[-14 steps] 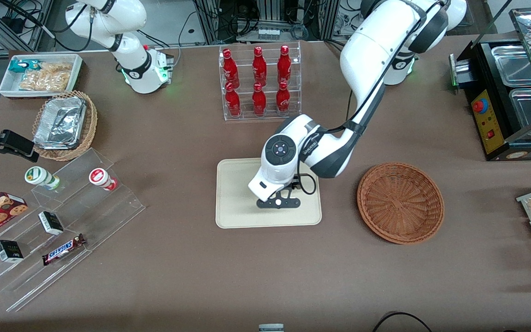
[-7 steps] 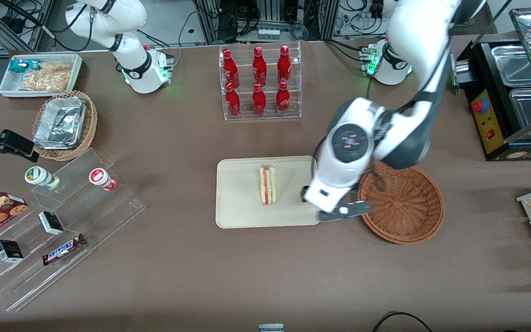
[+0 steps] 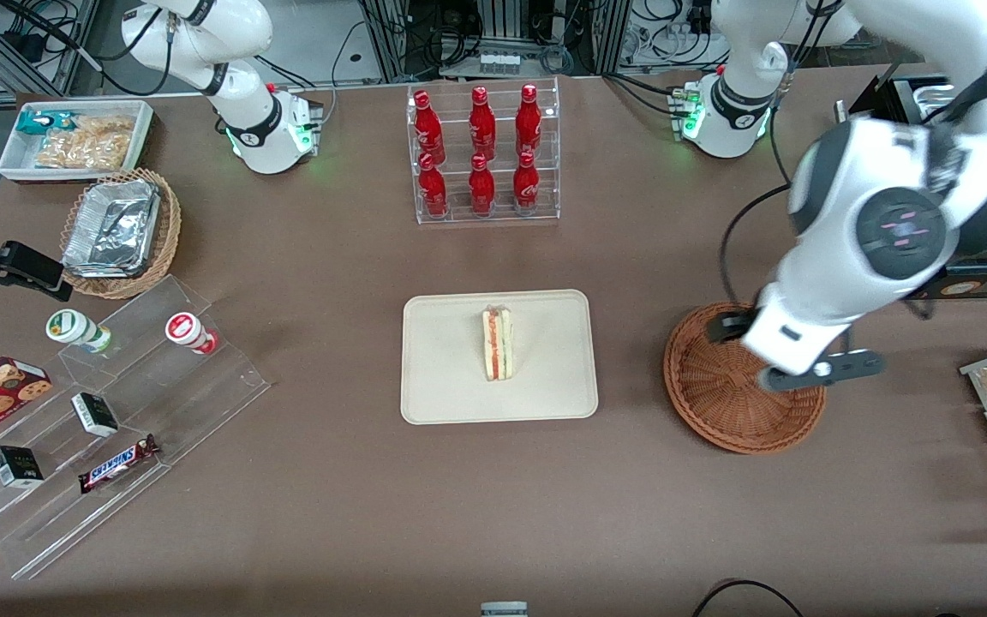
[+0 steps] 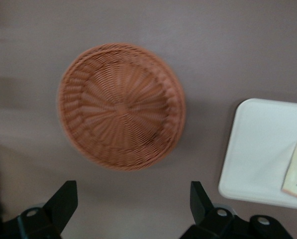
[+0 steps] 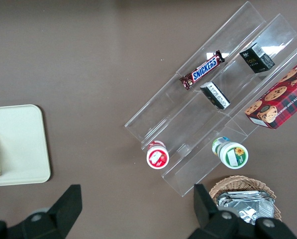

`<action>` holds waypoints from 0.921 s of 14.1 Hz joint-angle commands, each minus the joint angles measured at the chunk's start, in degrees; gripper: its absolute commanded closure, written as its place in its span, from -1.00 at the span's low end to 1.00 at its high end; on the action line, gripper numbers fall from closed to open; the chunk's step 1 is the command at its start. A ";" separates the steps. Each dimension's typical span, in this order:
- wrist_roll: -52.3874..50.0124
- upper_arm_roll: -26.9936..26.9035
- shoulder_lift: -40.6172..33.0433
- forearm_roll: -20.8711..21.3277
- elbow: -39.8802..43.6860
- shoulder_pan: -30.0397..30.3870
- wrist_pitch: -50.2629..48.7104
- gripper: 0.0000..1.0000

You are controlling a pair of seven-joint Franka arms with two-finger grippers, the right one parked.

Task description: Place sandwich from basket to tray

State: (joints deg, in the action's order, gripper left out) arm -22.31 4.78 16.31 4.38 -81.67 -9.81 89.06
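Sandwich [image 3: 498,344] lies on the tray [image 3: 442,377], near its middle, standing on edge with the red and green filling stripes facing up; well apart from the jaws, toward the parked arm's end of the bench [image 3: 339,497]. The left wrist view shows only a corner of the sandwich [image 4: 296,170] on the tray [image 4: 260,149]. Left gripper [image 3: 815,373] hangs above the basket [image 3: 716,403], over the rim portion toward the working arm's end. Jaws are spread wide with nothing between them; both fingers [image 4: 62,201] are seen apart in the left wrist view, with bare bench between. Basket [image 4: 121,105] holds nothing, sits directly under the jaws, just beside the tray with a strip of bench between them, not touching. Rack of red bottles [image 3: 482,150] stands farther from the front camera than the tray, well away from the jaws.
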 commanded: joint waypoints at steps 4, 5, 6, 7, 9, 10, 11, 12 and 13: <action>3.85 0.59 -10.14 -0.16 -2.70 4.80 -10.12 -1.00; 4.20 0.59 -11.29 -0.07 -3.58 4.80 -10.56 -1.00; 4.20 0.59 -12.60 -0.07 -4.63 4.80 -10.40 -1.00; 4.38 0.59 -13.66 -0.07 -5.51 4.80 -10.39 -1.00; 5.17 0.67 -14.81 -0.16 -5.87 5.93 -10.74 -1.00; 6.83 2.15 -15.08 -0.51 -5.87 8.29 -10.83 -1.00; 7.71 5.04 -15.17 -1.12 -5.78 10.23 -11.09 -1.00; 8.24 7.85 -15.25 -1.13 -5.78 13.56 -11.27 -1.00; 9.21 10.32 -15.43 -1.13 -5.87 15.76 -11.27 -1.00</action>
State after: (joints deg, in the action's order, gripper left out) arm -15.25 10.21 2.69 3.99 -86.02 0.94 78.37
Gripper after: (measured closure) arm 0.000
